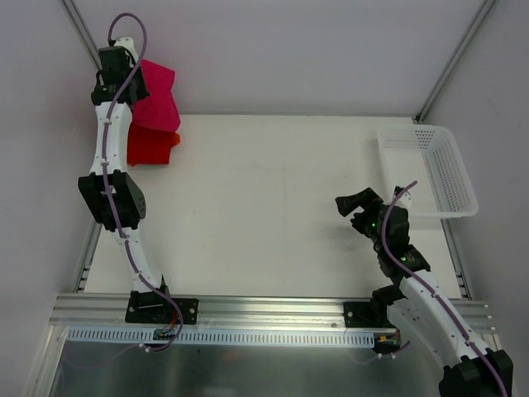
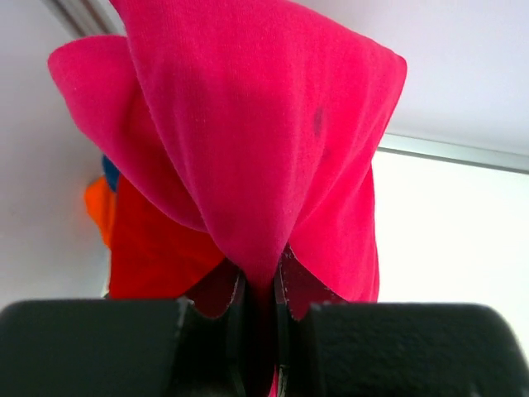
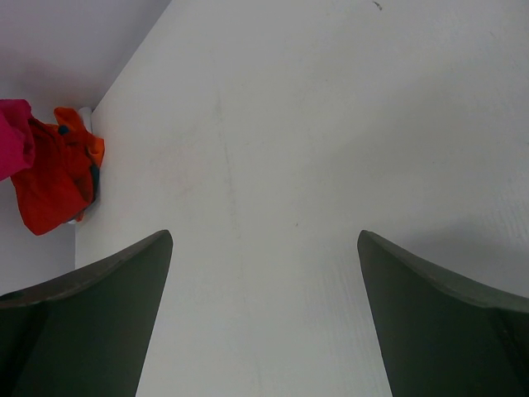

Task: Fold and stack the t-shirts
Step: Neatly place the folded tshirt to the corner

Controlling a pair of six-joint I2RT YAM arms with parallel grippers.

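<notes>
My left gripper (image 1: 135,78) is at the table's far left corner, shut on a fold of the crimson-pink t-shirt (image 1: 157,95). In the left wrist view that t-shirt (image 2: 248,124) drapes from the closed gripper (image 2: 258,277) and fills most of the frame. Under it lies a bright red t-shirt (image 1: 149,147), with an orange edge (image 1: 174,139) sticking out to the right. The left wrist view shows the red cloth (image 2: 153,248), the orange cloth (image 2: 99,207) and a blue edge (image 2: 110,172) behind the pink one. My right gripper (image 1: 355,205) hovers open over bare table at the right, with nothing in it (image 3: 264,236).
A white perforated basket (image 1: 430,169) stands at the table's right edge, just beyond my right gripper. Grey walls close in the far left corner behind the t-shirts. The red pile (image 3: 50,186) shows far off in the right wrist view.
</notes>
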